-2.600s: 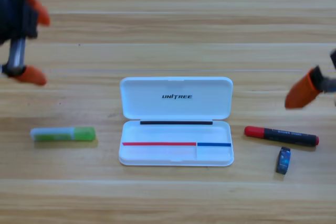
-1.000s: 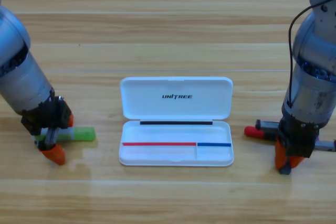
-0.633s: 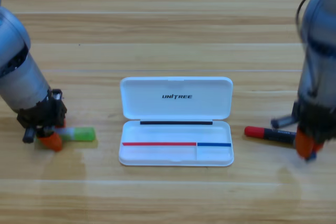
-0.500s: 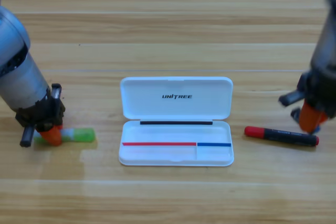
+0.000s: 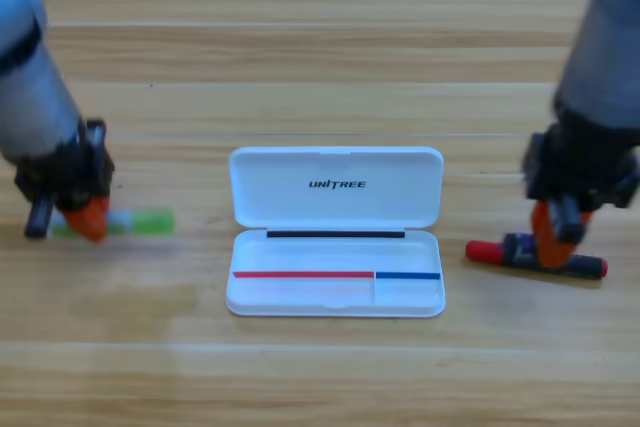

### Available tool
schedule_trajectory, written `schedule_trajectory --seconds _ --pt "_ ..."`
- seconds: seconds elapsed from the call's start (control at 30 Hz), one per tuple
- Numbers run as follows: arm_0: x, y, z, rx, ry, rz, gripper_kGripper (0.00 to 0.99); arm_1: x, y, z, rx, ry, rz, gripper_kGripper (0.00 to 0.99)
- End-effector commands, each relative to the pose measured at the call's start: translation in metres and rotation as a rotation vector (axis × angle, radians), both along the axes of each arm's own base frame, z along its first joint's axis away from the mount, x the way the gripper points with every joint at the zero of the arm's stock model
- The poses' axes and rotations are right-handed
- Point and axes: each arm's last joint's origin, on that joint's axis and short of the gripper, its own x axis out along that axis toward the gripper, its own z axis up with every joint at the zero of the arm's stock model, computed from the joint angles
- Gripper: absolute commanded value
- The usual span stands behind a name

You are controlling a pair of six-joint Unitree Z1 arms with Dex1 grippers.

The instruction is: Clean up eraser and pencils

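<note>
1. Orange-jawed black right gripper sits nearest me, at the right of the wooden table. It points down from its grey arm, and its tip is over the middle of the long black marker with the red cap. It grips the eraser.
2. The small dark blue eraser is in the right gripper's jaws, above the marker.
3. A little farther back on the left side, the left gripper also points down from its grey arm. It is clamped across the thick green pen with the pale end, near that pale end.
4. The white hinged plastic case lies open between the two grippers, with its tray towards me and its lid laid back beyond it. It is well apart from the green pen but close to the marker, and nothing lies between it and either one.
5. The marker lies just to the right of the tray. Its long axis runs left to right, with the red cap towards the case and the black end dipping slightly towards me. The right gripper hides its middle.
6. The green pen also runs left to right, with its green end towards the case and its pale end mostly hidden behind the left gripper.
</note>
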Motion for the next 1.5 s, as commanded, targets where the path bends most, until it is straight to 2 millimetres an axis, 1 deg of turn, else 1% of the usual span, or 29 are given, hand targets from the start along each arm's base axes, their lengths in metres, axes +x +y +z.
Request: schedule_trajectory --seconds 0.03,0.1,0.17,0.43,0.6,0.87,1.4,1.43,1.5 --pt "-0.007 -0.029 0.047 -0.035 -0.026 -0.028 0.000 0.006 0.049 -0.047 -0.088 0.046 0.104 0.002" --pt "-0.006 -0.031 0.057 -0.043 -0.035 -0.016 0.000 0.009 0.059 -0.053 -0.088 0.044 0.113 0.002" --pt "-0.009 -0.034 0.063 -0.046 -0.043 -0.022 0.000 0.011 0.068 -0.057 -0.090 0.039 0.122 0.002" --pt "-0.013 -0.034 0.064 -0.038 -0.039 -0.018 0.000 0.024 0.092 -0.076 -0.103 0.024 0.134 0.003" --pt "-0.015 -0.033 0.072 -0.040 -0.042 -0.015 0.000 0.031 0.103 -0.087 -0.110 0.018 0.135 0.005" --pt "-0.017 -0.037 0.083 -0.047 -0.046 -0.012 0.000 0.037 0.109 -0.099 -0.117 0.024 0.131 0.005" --pt "-0.020 -0.037 0.083 -0.039 -0.034 -0.004 0.000 0.034 0.108 -0.102 -0.120 0.057 0.131 0.009" --pt "-0.020 -0.037 0.083 -0.039 -0.034 -0.006 0.000 0.034 0.108 -0.102 -0.120 0.059 0.131 0.026" --pt "-0.020 -0.037 0.083 -0.038 -0.033 -0.006 0.000 0.033 0.108 -0.102 -0.118 0.061 0.131 0.161"
